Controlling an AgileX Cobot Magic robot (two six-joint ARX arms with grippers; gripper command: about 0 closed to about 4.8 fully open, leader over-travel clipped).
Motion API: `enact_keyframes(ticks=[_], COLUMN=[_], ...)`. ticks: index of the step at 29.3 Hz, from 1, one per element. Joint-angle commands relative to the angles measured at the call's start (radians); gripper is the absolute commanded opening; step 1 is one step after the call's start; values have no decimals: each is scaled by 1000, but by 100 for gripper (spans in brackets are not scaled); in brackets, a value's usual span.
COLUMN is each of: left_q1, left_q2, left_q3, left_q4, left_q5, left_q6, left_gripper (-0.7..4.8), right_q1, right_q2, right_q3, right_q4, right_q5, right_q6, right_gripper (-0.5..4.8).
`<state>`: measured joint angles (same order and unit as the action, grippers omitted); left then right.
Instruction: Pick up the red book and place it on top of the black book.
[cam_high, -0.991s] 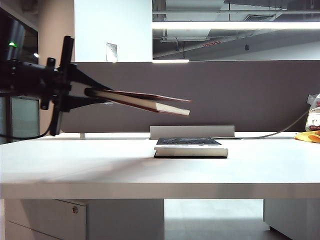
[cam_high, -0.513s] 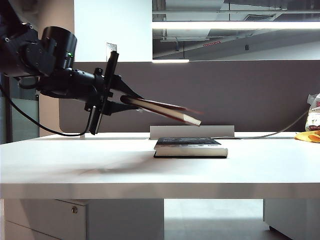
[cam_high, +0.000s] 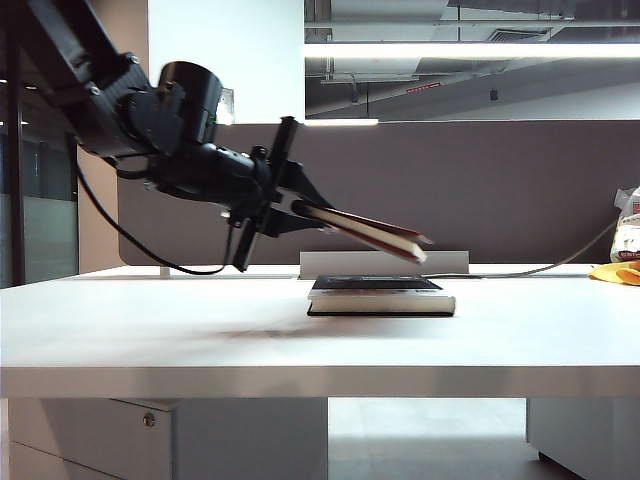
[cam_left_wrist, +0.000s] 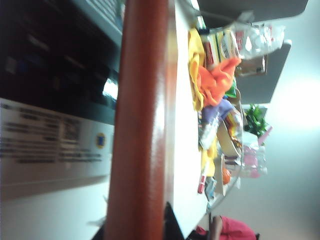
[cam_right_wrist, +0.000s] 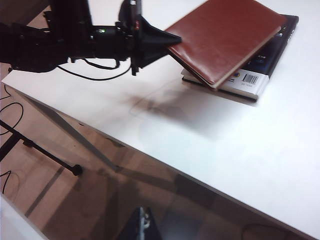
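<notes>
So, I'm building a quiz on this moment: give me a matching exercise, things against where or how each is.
Things:
1. red book
2. black book
3. left gripper
4. orange cloth

States:
A. flat on the table
B. at the table's far right edge
C. tilted in the air above the other book
D. clamped on a book's edge

Pairs: 1-C, 2-A, 3-D, 4-B

A ceiling strip light (cam_high: 470, 50) is glaring white in the exterior view, leaving the arm backlit and dark. The bench (cam_right_wrist: 260, 145) is carrying a soft shadow under the red book (cam_right_wrist: 225, 37). The left wrist view is smearing with blur, its far side washing out.
</notes>
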<state>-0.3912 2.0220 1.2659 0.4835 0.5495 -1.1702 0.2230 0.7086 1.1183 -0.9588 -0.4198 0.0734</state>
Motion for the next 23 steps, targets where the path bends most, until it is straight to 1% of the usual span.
enact_keyframes(ticks=[1,6,12,17,19,23], left_q1=[7,8,8,7,7,7], left_q2=[20,56,95,139,146,156], left_q3=[28,35,37,108,132,154], left_q4=[71,76,84,61,34,1], left_q5=[-33,-41,-46,-13,-39,-50], left_q6=[-38,-43,-69,-75,-76,-76], left_gripper=[-6,-6,-6,-6,-6,-6], right_q1=[0,0,1,1,1,1], right_q2=[-1,5,45,89,130,201], right_q3=[4,4,8,20,35,73], right_q4=[11,14,28,59,58,70], right_q5=[-1,-1,-8,-6,-8,-8], right_q6=[-3,-3,-3,-3,-3,-3], right_gripper=[-6,-6,-6,-6,-6,-6])
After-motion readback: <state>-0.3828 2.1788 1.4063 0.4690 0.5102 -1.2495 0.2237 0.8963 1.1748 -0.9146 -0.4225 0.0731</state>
